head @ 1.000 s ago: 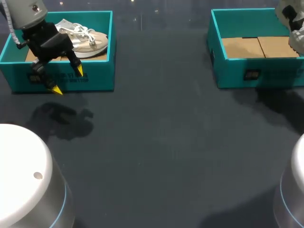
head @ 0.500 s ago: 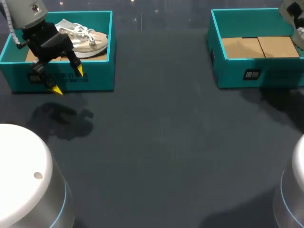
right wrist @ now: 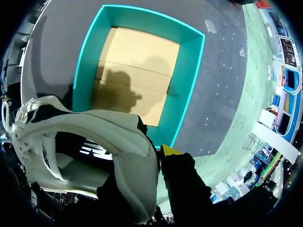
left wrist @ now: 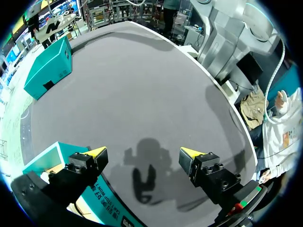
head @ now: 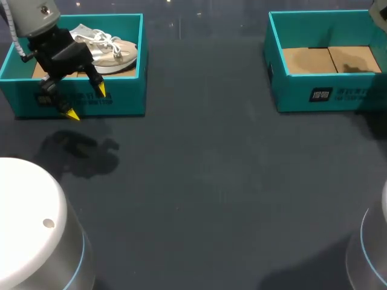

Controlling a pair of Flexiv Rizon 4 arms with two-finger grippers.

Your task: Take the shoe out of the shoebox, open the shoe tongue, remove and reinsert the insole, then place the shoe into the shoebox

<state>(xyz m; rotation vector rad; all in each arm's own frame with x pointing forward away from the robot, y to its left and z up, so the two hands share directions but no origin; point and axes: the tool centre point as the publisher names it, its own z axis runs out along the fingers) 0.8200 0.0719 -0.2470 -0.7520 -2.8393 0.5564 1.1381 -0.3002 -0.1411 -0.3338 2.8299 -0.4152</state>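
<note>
table (head: 211, 181): dark grey top, with a teal box at each far corner.
left box (head: 130, 90): at 10 o'clock on the table in the head view, teal, with no lid.
other shoe (head: 106, 48): white and beige, laced. It lies in the left box toward its 2 o'clock corner, toe pointing to 3 o'clock.
left gripper (head: 86, 103): hangs over the left box's 6 o'clock wall. One yellow tip is above the wall, the other just outside it toward 7 o'clock.
left gripper's hold: the tips stand wide apart with nothing between them. The left wrist view shows only bare table and the gripper's shadow in the gap, with a corner of the left box under one side.
right box (head: 290, 90): at 2 o'clock on the table, teal, with a brown cardboard floor and nothing lying on it.
right arm (head: 381, 11): only a sliver shows at the 1 o'clock corner of the head view.
shoe (right wrist: 94, 142): white, raised clear above the right box, its mouth turned toward the wrist camera.
right gripper (right wrist: 151, 152): clamped on the shoe's side wall. One yellow tip presses the outside, and the shoe hides the other finger.
shadow (right wrist: 116, 94): cast by the shoe and gripper on the right box's cardboard floor.
</note>
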